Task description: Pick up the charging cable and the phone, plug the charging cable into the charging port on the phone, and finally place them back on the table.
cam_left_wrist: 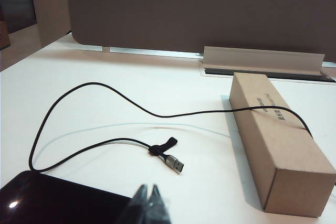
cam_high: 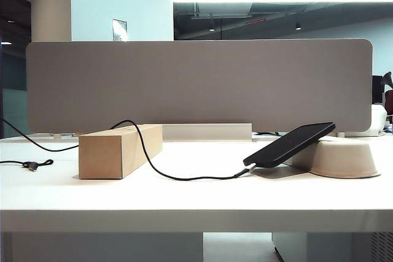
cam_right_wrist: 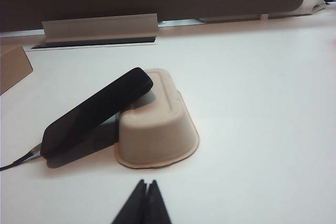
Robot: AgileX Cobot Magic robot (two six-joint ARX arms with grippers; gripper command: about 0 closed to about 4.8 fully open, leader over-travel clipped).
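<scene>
The phone (cam_right_wrist: 97, 111) leaned on the tray (cam_right_wrist: 157, 135) ahead of the closed, empty right gripper (cam_right_wrist: 146, 184), while the closed, empty left gripper (cam_left_wrist: 148, 190) sat near the charging cable (cam_left_wrist: 168, 156).

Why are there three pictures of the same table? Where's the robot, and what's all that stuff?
The robot has two arms, each with a pincer hand and a little camera on its wrist. One picture is from a camera facing the table; there the arms are out of sight. The other two are from the wrists, so you see just the tips: the left gripper and the right gripper, both shut and holding nothing. On the table a black phone leans on an upside-down beige tray. A black cable reaches the phone's lower end, after draping over a cardboard box. Its other plug lies loose.
</scene>
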